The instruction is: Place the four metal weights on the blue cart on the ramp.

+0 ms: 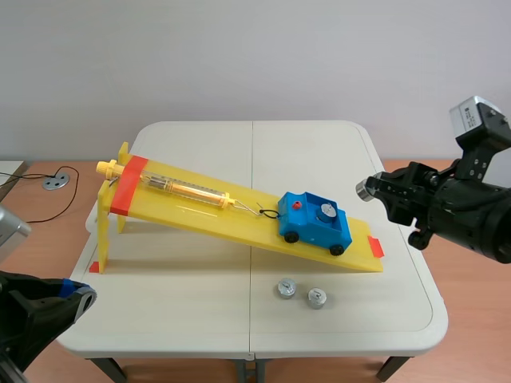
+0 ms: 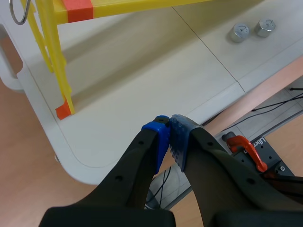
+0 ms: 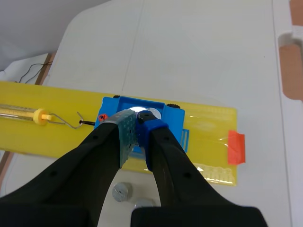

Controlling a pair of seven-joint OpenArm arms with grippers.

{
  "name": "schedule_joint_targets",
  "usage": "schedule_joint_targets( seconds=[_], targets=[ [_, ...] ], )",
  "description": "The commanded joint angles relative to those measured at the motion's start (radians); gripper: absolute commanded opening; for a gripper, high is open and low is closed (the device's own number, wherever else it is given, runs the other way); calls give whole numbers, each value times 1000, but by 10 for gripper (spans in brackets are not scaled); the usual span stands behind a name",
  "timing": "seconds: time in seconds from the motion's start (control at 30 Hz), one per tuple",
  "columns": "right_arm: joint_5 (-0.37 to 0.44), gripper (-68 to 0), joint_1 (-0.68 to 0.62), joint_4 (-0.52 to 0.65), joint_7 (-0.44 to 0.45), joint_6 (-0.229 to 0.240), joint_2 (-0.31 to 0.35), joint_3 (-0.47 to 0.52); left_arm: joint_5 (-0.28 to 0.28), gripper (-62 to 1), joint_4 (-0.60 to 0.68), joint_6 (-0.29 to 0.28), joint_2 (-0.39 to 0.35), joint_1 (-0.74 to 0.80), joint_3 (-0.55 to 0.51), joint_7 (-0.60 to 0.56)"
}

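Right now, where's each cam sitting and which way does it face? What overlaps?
Scene: between the arms, facing across the table at the ramp and blue cart; both arms at the edges.
Left wrist: low off the table's near corner, looking past the shut left gripper at the ramp's leg.
Right wrist: above the cart, looking down past the right gripper, shut on a metal weight.
Shared: all show the two loose weights.

Yellow plastic ramp point(image 1: 239, 211) spans mid-frame on white folding table point(image 1: 200, 307), high end centre left, low end right. Blue plastic cart point(image 1: 315, 225) on ramp near low end, round metal weight point(image 1: 325, 211) on it. Two more weights point(image 1: 286, 288) point(image 1: 317, 298) side by side on table below cart. Right gripper point(image 1: 375, 190) holding a metal weight, upper right of cart.
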Motion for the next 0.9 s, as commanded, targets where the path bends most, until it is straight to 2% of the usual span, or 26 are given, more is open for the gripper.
schedule_joint_targets(
  seconds=[0.0, 0.5, 0.73, 0.87],
  targets=[
    [64, -669, 102, 51, 137, 48, 22, -21, -74, -578, 73, -25, 13, -3, -19, -80],
    [21, -669, 208, -119, 154, 59, 16, -71, -74, -578, 73, -25, 14, -3, -19, -80],
    [21, -669, 251, -212, 154, 108, 16, -71, -74, -578, 73, -25, 14, -3, -19, -81],
    [22, -669, 270, -244, 154, 159, 16, -74, -74, -578, 73, -25, 14, -3, -19, -81]
  ],
)
